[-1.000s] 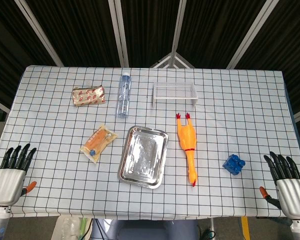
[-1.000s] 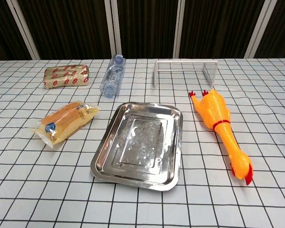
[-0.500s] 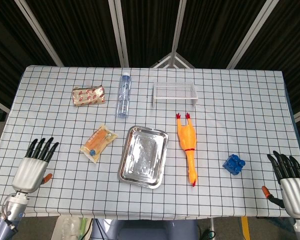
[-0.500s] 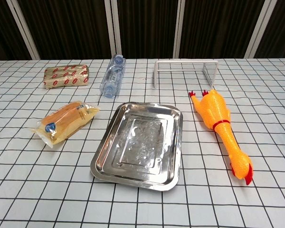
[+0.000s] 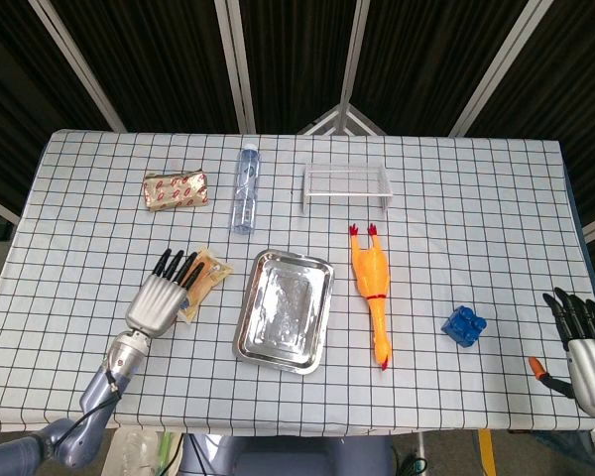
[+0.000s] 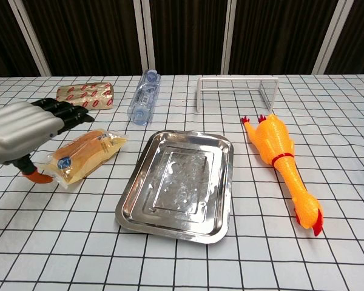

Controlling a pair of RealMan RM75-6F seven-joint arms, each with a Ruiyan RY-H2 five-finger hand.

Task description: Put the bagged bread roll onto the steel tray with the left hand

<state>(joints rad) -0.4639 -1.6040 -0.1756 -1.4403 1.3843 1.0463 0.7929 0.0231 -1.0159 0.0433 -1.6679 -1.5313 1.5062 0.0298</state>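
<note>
The bagged bread roll (image 5: 208, 274) lies on the checked cloth left of the steel tray (image 5: 284, 311), its clear bag holding an orange-brown roll (image 6: 88, 153). My left hand (image 5: 164, 296) is over the bag's left side, fingers apart and stretched forward, holding nothing. In the chest view the left hand (image 6: 25, 134) hangs above and left of the bag, and I cannot tell whether it touches. The tray (image 6: 179, 185) is bare. My right hand (image 5: 581, 339) stays at the table's front right corner, fingers spread.
A red-patterned packet (image 5: 176, 190) and a lying water bottle (image 5: 245, 188) sit behind the roll. A white wire rack (image 5: 346, 185) stands at the back centre. A rubber chicken (image 5: 373, 293) lies right of the tray, with a blue block (image 5: 465, 325) further right.
My left hand has swept from the front left corner forward and to the right, and now reaches the bagged roll. The right hand has slid slightly to the right. The objects have not moved.
</note>
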